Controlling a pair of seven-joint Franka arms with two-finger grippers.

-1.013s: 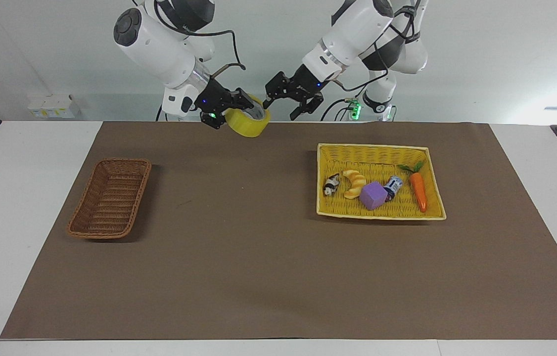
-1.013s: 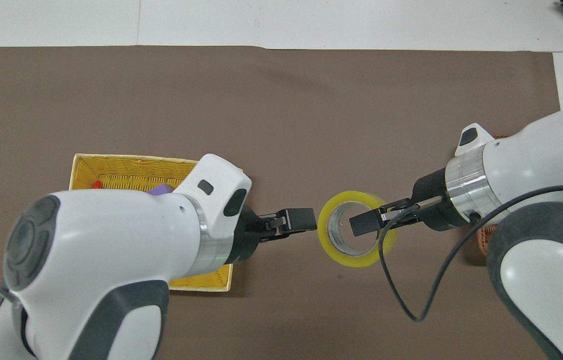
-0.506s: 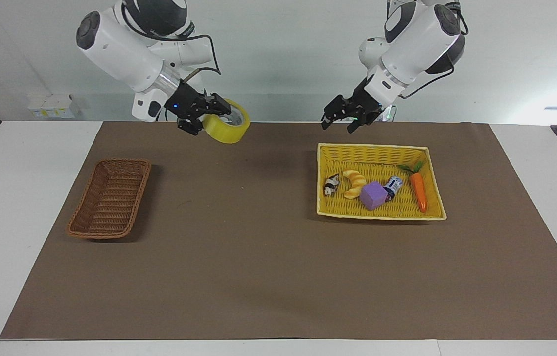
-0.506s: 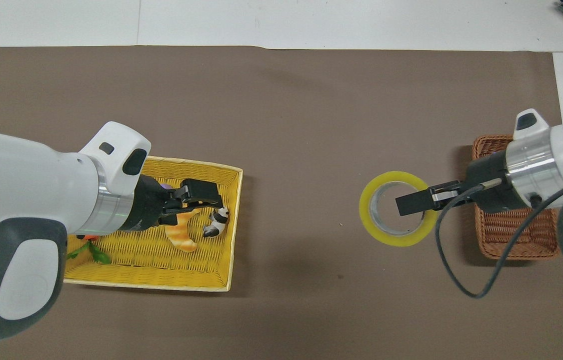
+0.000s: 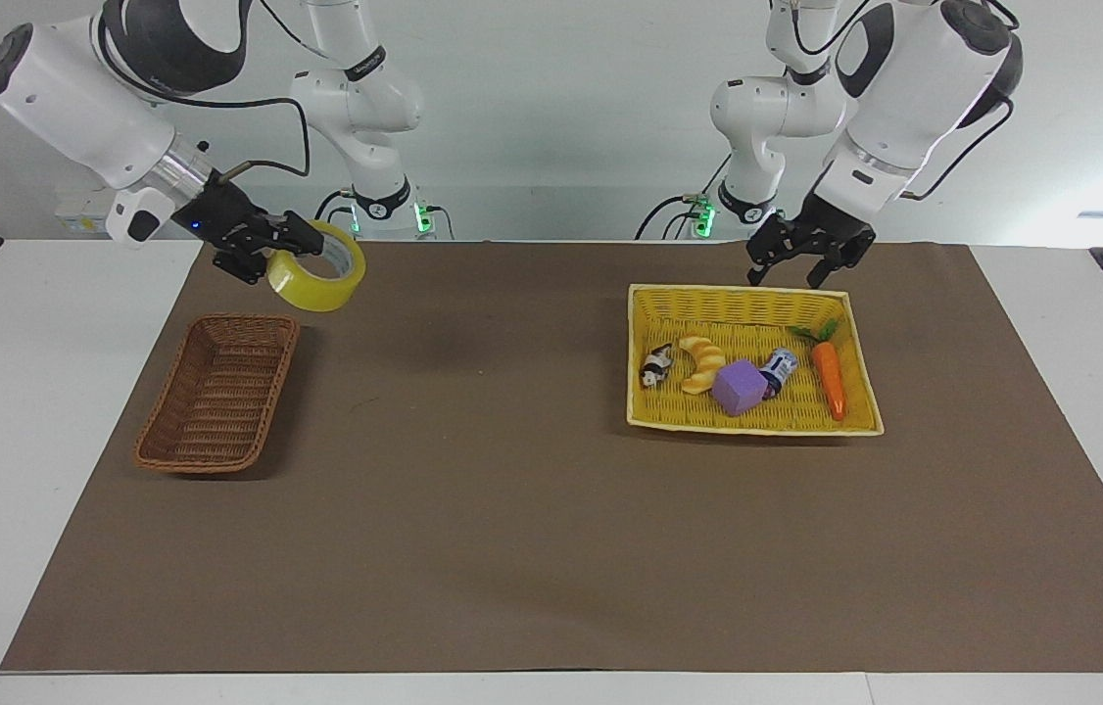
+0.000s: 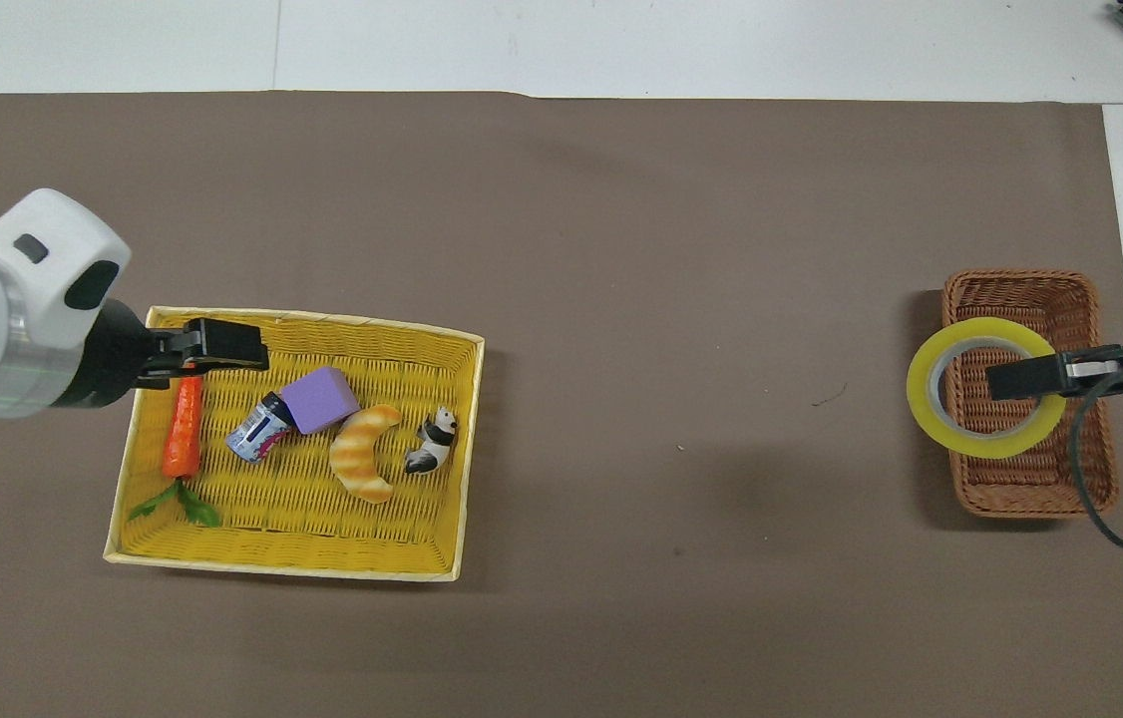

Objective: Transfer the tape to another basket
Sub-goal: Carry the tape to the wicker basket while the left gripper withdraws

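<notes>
The right gripper (image 5: 269, 253) pinches the tape (image 5: 321, 279) above the basket (image 5: 218, 392), hiding part of it from overhead; the left gripper (image 5: 801, 262) hangs with fingers spread.

Brown basket (image 5: 218, 392) open-topped, bare mat (image 5: 473, 470) between it and crowded yellow basket (image 5: 752, 300)

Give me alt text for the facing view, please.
The right claw, shut on a translucent yellow ring-shaped tape roll, hangs above the brown wicker basket. The open left claw hovers over the yellow woven tray's rim.
</notes>
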